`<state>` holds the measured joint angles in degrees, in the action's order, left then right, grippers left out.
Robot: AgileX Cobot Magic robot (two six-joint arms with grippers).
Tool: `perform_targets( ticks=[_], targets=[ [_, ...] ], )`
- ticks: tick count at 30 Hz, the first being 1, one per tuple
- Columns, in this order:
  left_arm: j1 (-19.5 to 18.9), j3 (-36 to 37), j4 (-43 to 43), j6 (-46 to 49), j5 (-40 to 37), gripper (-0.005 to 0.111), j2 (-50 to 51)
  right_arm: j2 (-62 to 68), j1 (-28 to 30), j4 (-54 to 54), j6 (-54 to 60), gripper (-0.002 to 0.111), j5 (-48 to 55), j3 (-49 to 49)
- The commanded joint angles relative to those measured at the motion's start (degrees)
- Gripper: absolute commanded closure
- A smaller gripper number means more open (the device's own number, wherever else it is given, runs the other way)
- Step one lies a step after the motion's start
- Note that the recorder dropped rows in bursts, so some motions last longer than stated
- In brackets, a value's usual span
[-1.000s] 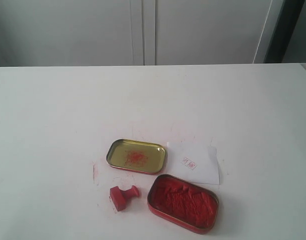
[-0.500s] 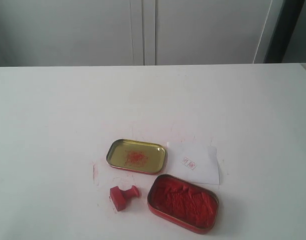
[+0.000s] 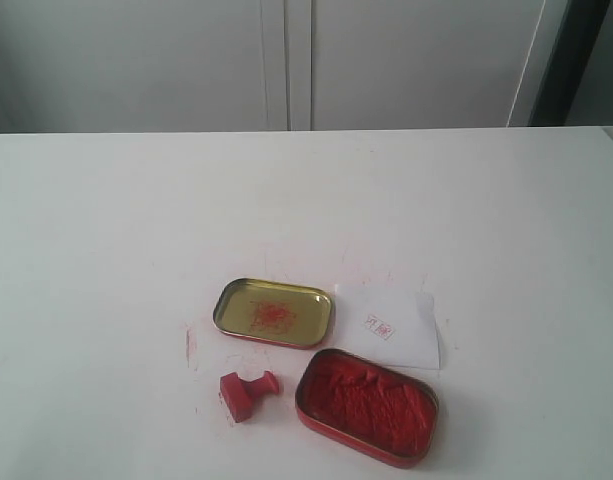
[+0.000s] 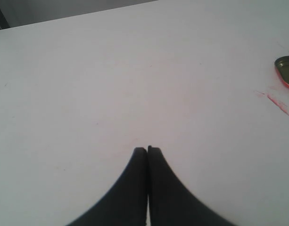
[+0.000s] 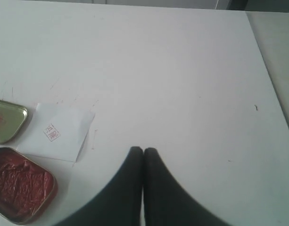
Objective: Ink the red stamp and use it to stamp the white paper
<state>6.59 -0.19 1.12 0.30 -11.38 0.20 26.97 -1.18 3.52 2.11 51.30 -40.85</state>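
On the white tabletop (image 3: 106, 220), near edge: open tin of red ink paste (image 3: 366, 405), its paste exposed for inking.
- Red stamp (image 3: 248, 392): at the tin's 9 o'clock, lying on its side, handle toward the tin.
- Gold-lined lid (image 3: 273, 311): at 11 o'clock, apparently set aside.
- White paper (image 3: 401, 335): at 12 o'clock, just beside the tin, flat, bearing one red imprint.
- Left gripper (image 4: 147, 149) and right gripper (image 5: 143, 150): fingers pressed together, holding nothing, both apart from the stamp.

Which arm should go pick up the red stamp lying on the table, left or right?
Left, probably. In the exterior view the red stamp lies on its side left of the ink tin, which sits between it and the right arm's side. Both arms' jaws are shut, so either must open first.
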Motion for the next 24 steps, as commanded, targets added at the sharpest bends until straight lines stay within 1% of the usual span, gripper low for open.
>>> perform_targets(
  ticks=[1,6,14,18,24],
  targets=[
    [-0.1,0.2,-0.2,0.2,0.2,0.107,-0.2,-4.2,0.3,-1.0,0.5,0.108,-2.4,3.5],
    [-0.1,0.2,-0.2,0.2,0.2,0.107,-0.2,-8.2,0.3,-1.1,0.5,0.108,-4.3,6.5],
    [-0.1,0.2,-0.2,0.2,0.2,0.107,-0.2,-15.2,0.3,-1.2,0.5,0.108,-11.4,12.8],
    [-0.1,0.2,-0.2,0.2,0.2,0.107,-0.2,-15.5,0.3,-1.2,0.5,0.108,-13.7,13.6],
    [-0.1,0.2,-0.2,0.2,0.2,0.107,-0.2,-15.5,0.3,-1.2,0.5,0.108,-13.7,13.6]
  ],
)
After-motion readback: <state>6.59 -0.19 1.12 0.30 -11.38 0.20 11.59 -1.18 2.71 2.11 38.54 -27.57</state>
